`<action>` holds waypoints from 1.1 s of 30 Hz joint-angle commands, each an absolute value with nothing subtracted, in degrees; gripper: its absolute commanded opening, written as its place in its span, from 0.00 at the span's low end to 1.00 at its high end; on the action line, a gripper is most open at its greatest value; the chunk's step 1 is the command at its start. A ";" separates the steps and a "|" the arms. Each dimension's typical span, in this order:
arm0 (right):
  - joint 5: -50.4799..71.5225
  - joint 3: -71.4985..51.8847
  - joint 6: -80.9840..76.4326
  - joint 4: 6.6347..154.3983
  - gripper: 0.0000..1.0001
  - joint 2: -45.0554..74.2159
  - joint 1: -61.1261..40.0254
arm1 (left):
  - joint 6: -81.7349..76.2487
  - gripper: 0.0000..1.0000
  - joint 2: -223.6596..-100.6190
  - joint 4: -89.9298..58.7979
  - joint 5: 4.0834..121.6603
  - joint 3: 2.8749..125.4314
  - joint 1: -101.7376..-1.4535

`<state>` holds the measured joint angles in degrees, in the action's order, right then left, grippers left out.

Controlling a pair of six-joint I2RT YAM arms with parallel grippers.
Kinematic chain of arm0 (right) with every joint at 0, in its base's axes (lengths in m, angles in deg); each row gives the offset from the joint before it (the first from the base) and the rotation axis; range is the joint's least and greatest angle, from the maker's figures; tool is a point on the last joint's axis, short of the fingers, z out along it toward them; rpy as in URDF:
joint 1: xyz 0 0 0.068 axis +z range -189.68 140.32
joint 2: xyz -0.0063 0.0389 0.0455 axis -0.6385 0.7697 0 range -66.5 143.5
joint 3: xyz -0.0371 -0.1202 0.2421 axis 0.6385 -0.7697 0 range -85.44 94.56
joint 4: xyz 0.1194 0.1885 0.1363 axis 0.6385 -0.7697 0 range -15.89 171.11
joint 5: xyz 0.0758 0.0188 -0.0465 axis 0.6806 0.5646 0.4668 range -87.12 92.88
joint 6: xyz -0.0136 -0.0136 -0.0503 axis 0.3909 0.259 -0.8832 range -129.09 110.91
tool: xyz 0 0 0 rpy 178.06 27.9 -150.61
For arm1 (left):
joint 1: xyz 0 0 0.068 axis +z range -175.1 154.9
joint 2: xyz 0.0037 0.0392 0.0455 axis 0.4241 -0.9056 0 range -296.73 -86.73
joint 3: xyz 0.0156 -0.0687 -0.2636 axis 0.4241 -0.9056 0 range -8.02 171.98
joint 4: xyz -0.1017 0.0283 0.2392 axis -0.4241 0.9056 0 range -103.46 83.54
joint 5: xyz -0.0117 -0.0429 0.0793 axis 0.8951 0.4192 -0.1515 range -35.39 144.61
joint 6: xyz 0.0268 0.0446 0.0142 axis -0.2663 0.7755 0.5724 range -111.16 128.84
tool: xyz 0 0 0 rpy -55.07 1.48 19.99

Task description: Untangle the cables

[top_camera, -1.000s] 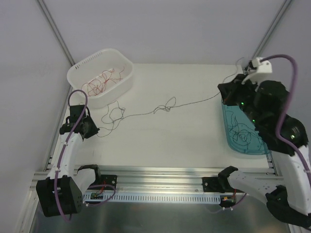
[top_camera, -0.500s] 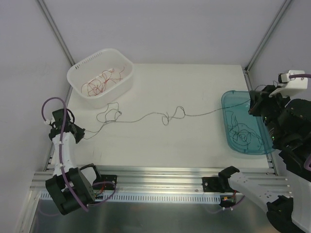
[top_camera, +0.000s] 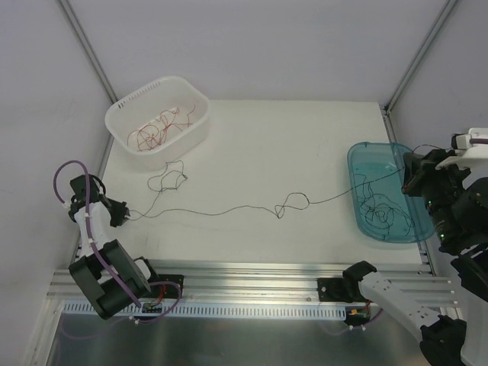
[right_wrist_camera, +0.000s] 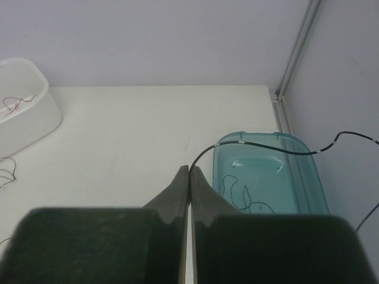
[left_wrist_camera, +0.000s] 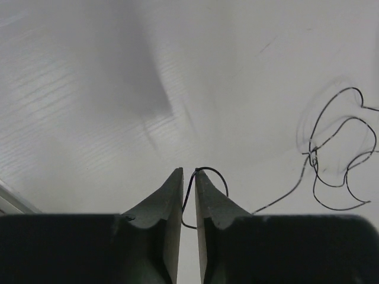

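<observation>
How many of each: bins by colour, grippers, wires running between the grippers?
White perforated plastic basket: 1
Teal translucent plastic tray: 1
Two-finger grippers: 2 (left gripper, right gripper)
Thin black wire running between them: 1
Total: 5

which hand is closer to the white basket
Left. The left hand is in front of the white basket; the right hand is far across by the teal tray.
</observation>
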<state>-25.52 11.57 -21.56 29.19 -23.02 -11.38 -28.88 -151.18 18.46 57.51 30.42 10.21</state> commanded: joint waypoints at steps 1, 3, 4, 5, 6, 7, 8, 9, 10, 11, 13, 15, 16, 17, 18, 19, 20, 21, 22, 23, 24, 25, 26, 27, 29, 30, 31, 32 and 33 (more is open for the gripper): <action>-17.44 9.49 -20.96 28.64 0.01 -21.77 -11.73 | -25.37 0.15 -150.19 16.25 64.16 29.60 9.54; -8.75 7.12 -18.51 28.82 0.01 -20.80 -11.55 | -23.78 0.27 -148.44 15.63 65.94 28.99 7.00; -5.85 6.06 -17.36 29.34 0.00 -19.84 -11.55 | -22.29 0.34 -147.74 15.63 67.78 28.90 4.11; -0.17 4.31 -15.09 30.04 0.01 -19.48 -11.55 | -21.75 0.49 -146.86 15.63 68.66 28.81 2.17; 2.33 0.99 -14.02 32.05 0.01 -19.22 -11.55 | -21.40 0.57 -144.59 15.63 69.54 28.64 0.58; 5.22 -1.22 -12.71 33.29 0.01 -19.04 -11.64 | -20.70 0.64 -143.26 15.63 70.34 28.29 -3.43; 8.82 -3.16 -10.34 34.52 0.00 -18.87 -11.64 | -20.17 0.76 -140.46 15.63 71.39 28.20 -5.39; 10.51 -7.00 -9.54 36.97 0.01 -18.78 -11.47 | -19.65 0.78 -138.96 15.63 72.09 28.11 -7.06; 11.66 -8.61 -9.36 37.95 0.01 -18.60 -11.46 | -18.86 0.81 -137.46 15.63 72.80 27.85 -10.73; 13.24 -10.10 -7.53 38.74 0.01 -18.25 -11.46 | -18.59 0.85 -135.97 15.63 74.11 27.67 -12.16; 14.48 -14.05 -6.10 40.50 0.01 -17.81 -11.29 | -17.71 0.94 -131.66 15.63 75.61 27.32 -15.24; 15.27 -15.91 -5.49 41.20 0.01 -17.20 -10.94 | -17.44 0.96 -128.23 15.63 78.67 27.14 -18.93; 15.27 -17.31 -5.23 41.56 0.01 -17.19 -10.41 | -17.36 0.96 -127.43 15.54 79.82 26.97 -20.07; 15.27 -17.76 -5.05 41.91 0.01 -17.02 -10.15 | -17.35 0.96 -126.21 15.54 80.53 26.88 -22.78; 15.27 -18.20 -4.96 42.17 0.01 -16.84 -9.71 | -17.18 0.97 -125.85 15.45 81.84 26.79 -24.03; 15.19 -18.55 -4.96 42.09 0.01 -16.84 -9.27 | -16.92 0.97 -125.76 15.45 82.29 26.44 -24.82; 14.58 -18.82 -4.96 41.91 0.01 -16.67 -8.92 | -16.83 0.98 -125.32 15.54 82.47 26.09 -26.49; 14.31 -18.91 -4.96 41.65 0.01 -16.41 -8.31 | -16.91 0.99 -125.40 15.54 83.34 25.48 -28.50; 14.13 -19.08 -5.05 41.56 0.01 -16.40 -8.21 | -16.92 0.99 -125.41 15.54 83.70 25.30 -29.57; 14.13 -19.34 -4.96 41.39 0.00 -16.32 -7.95 | -16.92 0.99 -125.49 15.54 83.79 25.29 -30.71; 14.13 -19.35 -4.96 41.21 0.01 -16.31 -7.69 | -17.09 0.99 -125.58 15.45 83.36 25.38 -33.68; 13.87 -19.43 -5.13 41.12 0.01 -16.40 -7.51 | -17.09 0.99 -125.93 15.37 82.74 25.64 -35.19; 13.87 -19.17 -5.31 40.51 0.01 -16.66 -7.42 | -17.18 0.99 -126.45 15.19 82.04 26.08 -37.29; 13.69 -19.00 -5.66 39.98 0.00 -16.84 -7.33 | -17.18 0.99 -126.81 15.10 81.16 27.30 -41.14; 11.68 -18.38 -6.88 37.54 0.01 -17.37 -7.25 | -17.35 0.99 -128.56 14.93 77.39 28.80 -45.90; 10.54 -18.12 -7.07 36.74 0.01 -17.72 -7.33 | -17.70 0.99 -129.44 14.75 75.63 29.68 -48.10; 8.00 -18.20 -7.24 36.03 0.01 -18.33 -7.25 | -17.97 0.99 -130.49 14.58 71.88 31.26 -53.00; 6.85 -18.47 -7.33 34.98 0.01 -18.68 -7.33 | -18.14 0.99 -132.85 14.31 69.49 31.88 -55.13; 5.79 -19.43 -7.42 34.53 0.01 -18.86 -7.33 | -18.41 0.98 -134.27 13.70 67.81 32.67 -57.33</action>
<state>10.24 -19.29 -6.54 36.73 -17.07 -7.54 -18.32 -130.92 15.88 75.12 28.58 -51.97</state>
